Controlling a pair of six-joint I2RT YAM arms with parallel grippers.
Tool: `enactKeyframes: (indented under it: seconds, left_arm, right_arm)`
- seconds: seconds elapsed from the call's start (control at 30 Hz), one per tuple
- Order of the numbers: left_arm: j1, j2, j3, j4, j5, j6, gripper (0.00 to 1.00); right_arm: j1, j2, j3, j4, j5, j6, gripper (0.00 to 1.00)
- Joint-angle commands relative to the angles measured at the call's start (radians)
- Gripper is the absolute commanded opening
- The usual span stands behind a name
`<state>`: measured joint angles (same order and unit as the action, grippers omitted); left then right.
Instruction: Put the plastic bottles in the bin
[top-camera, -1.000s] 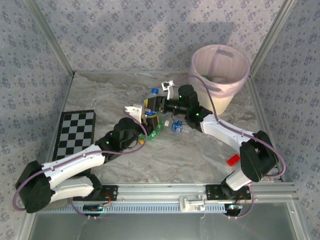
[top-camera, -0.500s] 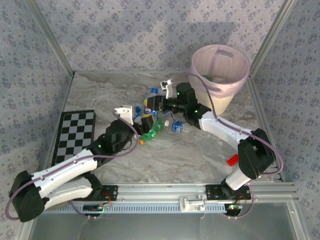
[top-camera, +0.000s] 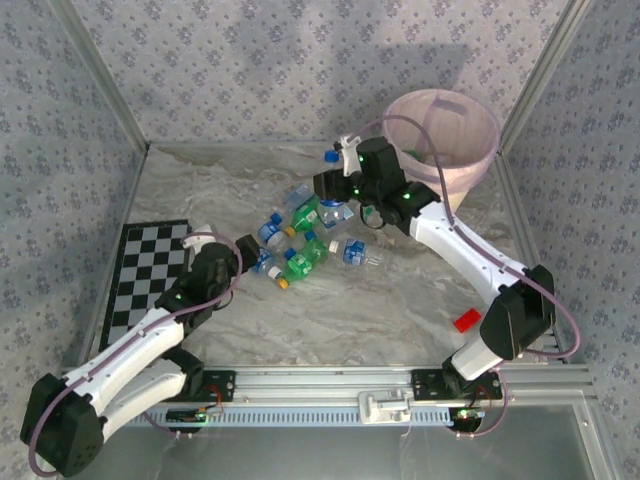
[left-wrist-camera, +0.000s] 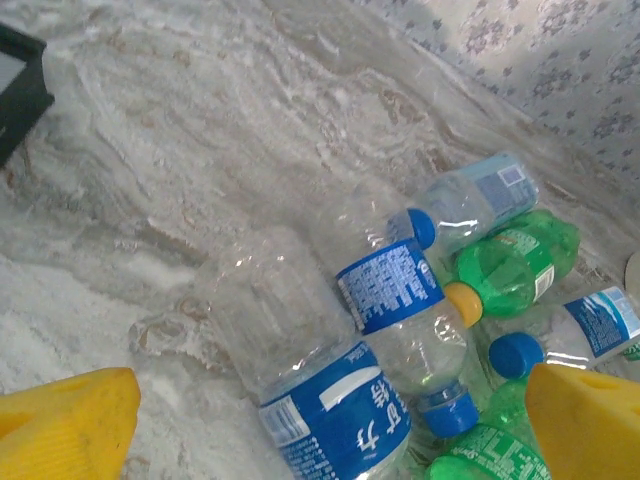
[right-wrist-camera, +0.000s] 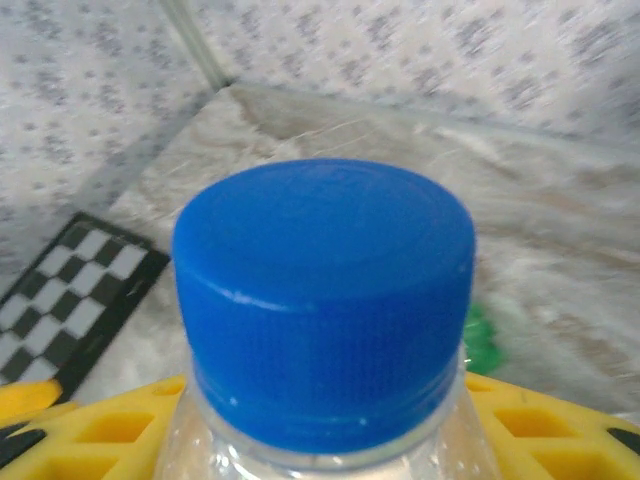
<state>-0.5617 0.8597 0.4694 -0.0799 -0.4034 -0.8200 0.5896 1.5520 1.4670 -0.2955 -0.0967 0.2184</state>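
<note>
Overhead view. Finds the round pale pink translucent plastic bin (top-camera: 462, 172) at the far right corner of the marble-patterned table (top-camera: 380, 310). Places the right gripper (top-camera: 326, 182) just left of the bin, pinching a clear plastic bottle with a blue cap (top-camera: 330, 157). Judges the right arm much the nearer to the bin. Expects the coming move to turn on carrying that bottle rightward and over the rim. Records a loose heap of clear and green plastic bottles (top-camera: 300, 245) at mid-table, with the left gripper (top-camera: 243, 252) at its left side. Notes a black-and-white checkered board (top-camera: 150, 265) along the left edge and a small red block (top-camera: 466, 321) near the right edge.

Left wrist view. Shows the left gripper (left-wrist-camera: 328, 385) spread wide and holding nothing, yellow fingers (left-wrist-camera: 70, 425) straddling the near end of the heap. Finds a clear bottle with a dark blue label (left-wrist-camera: 330, 415) closest, on its side, long axis running away from the claw. Cannot read the white characters on that label, nor the small print on neighbouring labels.

Right wrist view. Shows the right gripper (right-wrist-camera: 320, 445) pressed on the clear neck under the cap, the bottle's long axis pointing back at the camera. Finds no writing on the cap.
</note>
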Motion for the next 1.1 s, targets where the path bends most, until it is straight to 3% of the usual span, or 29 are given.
enactKeyframes:
  seconds: [0.0,0.27,0.53,1.07]
  left_arm:
    - [0.013,0.007,0.027,0.017,0.062,-0.016,1.0]
    - [0.014,0.133,0.101,0.056,0.212,0.042,1.0]
    - [0.013,0.202,0.128,0.068,0.283,0.052,1.0]
    - [0.011,0.262,0.189,0.055,0.317,0.071,1.0]
  right_arm:
    - [-0.041,-0.039,0.119,-0.111,0.186,-0.148,0.55]
    - [-0.225,-0.049,0.274,-0.092,0.229,-0.232,0.55]
    - [-0.391,0.016,0.375,-0.13,0.272,-0.241,0.55]
    - [-0.446,0.327,0.534,-0.488,0.259,-0.274,0.56]
